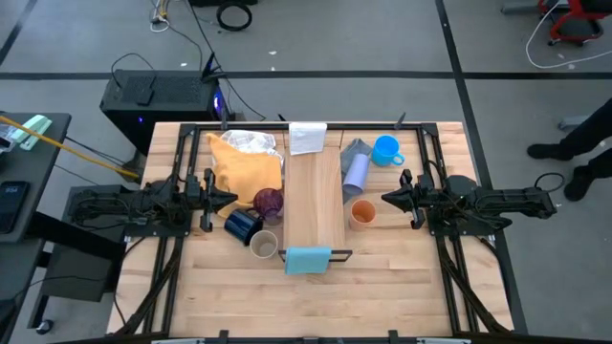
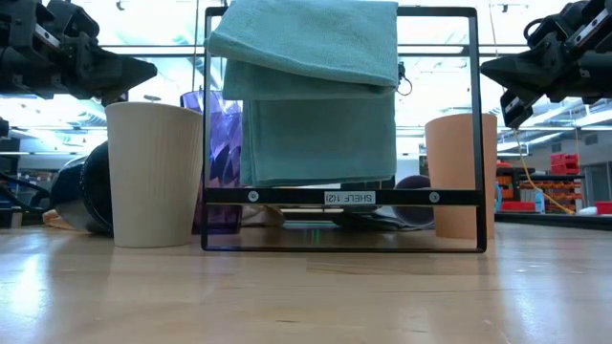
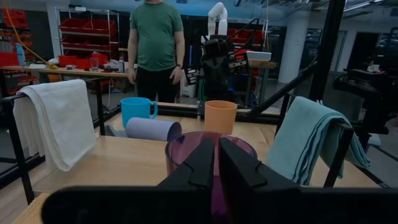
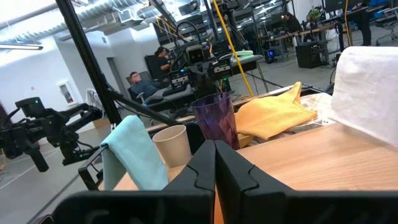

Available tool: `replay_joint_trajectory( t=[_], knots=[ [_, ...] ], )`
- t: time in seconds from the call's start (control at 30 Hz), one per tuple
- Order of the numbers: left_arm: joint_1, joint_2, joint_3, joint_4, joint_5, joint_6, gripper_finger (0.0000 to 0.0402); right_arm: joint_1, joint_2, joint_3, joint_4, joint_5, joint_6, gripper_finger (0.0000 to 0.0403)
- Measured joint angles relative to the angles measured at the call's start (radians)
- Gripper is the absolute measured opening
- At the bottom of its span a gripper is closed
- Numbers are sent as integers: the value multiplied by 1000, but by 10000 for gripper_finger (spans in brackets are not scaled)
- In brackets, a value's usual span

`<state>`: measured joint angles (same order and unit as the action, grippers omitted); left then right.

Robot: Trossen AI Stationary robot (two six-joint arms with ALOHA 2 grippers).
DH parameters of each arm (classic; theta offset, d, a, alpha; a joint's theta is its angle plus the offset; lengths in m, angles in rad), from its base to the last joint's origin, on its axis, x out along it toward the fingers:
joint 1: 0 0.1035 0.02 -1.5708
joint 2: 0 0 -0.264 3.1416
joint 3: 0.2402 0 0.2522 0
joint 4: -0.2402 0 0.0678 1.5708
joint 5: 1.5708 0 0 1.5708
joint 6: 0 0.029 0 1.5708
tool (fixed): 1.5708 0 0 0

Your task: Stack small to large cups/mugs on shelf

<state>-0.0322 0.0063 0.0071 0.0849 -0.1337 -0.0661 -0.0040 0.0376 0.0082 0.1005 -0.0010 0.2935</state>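
Note:
The shelf (image 1: 316, 196) is a pale plank down the table's middle, with a white cloth (image 1: 308, 137) at its far end and a light-blue cloth (image 1: 308, 259) at its near end. Left of it stand the purple tumbler (image 1: 269, 203) and the beige cup (image 1: 264, 246). The navy mug (image 1: 242, 225) lies on its side between them. To the right, the orange cup (image 1: 362, 213) and the bright blue mug (image 1: 386, 150) stand upright. The lavender cup (image 1: 356, 170) lies on its side. My left gripper (image 1: 229, 199) hovers shut just left of the tumbler (image 3: 186, 146). My right gripper (image 1: 387, 198) hovers shut right of the orange cup.
A yellow cloth (image 1: 247, 162) lies on the far left part of the table, and a grey cloth (image 1: 356, 148) lies under the lavender cup's far end. A black frame (image 2: 339, 198) carries the light-blue cloth. A person (image 3: 157, 43) stands beyond the table's right side.

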Motion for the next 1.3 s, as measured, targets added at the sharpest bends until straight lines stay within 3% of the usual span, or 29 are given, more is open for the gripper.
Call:
replay_joint_trajectory(
  t=[1.3],
  knots=[
    [0, 0, 0, 0, 0, 0, 32, 0, 0, 0, 0, 0, 0, 9]
  ],
)
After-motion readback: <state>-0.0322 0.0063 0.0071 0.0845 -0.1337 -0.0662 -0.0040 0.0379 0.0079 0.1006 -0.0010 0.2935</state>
